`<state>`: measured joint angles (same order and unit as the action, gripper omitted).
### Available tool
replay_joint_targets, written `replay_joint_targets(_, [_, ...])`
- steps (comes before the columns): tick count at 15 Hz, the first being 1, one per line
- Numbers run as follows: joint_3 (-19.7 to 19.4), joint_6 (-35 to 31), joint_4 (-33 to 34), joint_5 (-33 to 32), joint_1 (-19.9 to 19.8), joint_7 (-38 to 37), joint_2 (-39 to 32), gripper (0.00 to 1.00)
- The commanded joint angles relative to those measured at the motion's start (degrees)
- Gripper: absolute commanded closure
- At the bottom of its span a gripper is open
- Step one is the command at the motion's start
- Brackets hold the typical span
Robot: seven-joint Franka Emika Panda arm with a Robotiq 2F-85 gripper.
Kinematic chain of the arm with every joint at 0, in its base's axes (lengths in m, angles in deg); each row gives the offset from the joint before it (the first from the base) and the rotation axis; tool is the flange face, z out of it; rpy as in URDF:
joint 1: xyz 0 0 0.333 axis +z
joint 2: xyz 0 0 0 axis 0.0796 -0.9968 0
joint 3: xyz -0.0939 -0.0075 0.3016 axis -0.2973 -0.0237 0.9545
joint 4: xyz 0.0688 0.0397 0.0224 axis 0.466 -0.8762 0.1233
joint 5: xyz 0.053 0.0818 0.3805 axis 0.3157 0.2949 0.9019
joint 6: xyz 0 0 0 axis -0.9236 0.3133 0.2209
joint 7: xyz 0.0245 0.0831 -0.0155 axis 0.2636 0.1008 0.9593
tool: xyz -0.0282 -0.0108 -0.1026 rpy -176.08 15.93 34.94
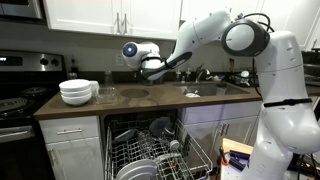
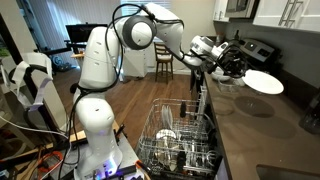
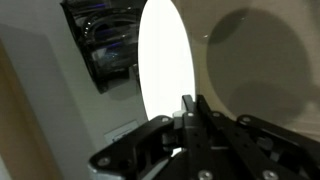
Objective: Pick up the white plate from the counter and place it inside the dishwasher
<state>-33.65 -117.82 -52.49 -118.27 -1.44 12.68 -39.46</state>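
One white plate [image 3: 165,65] is pinched at its rim by the gripper [image 3: 188,108]. In the wrist view the two dark fingers [image 3: 202,112] stand close together, clamped on the plate's lower edge, and the rest of the plate rises above them as a tall, narrow oval. In an exterior view the plate [image 2: 263,82] juts out beyond the gripper [image 2: 238,68] – tilted, lifted off the counter [image 2: 250,130] and hanging over it. Only the rim is between the jaws; most of the plate lies outside them.

Below counter level the dishwasher stands open with its rack [image 2: 180,140] pulled out and dishes in it, well apart from the plate. In an exterior view the gripper [image 1: 150,68] hovers over the counter [image 1: 150,101], beside a stack of white bowls [image 1: 77,92], above the rack [image 1: 150,152] – the plate itself is hard to make out there.
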Motion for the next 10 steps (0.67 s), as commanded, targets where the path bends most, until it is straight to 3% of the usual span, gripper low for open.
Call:
replay_joint_targets(1, [0.28, 5.14, 0.54, -3.93, -0.54, -7.28, 3.29, 0.95])
replay_joint_targets(4, [1.94, 6.67, -1.30, -1.43, -1.31, -5.96, 5.17, 0.95])
replay_joint_targets(10, [6.24, 2.01, -9.12, 4.73, -1.62, -0.92, 10.56, 0.95])
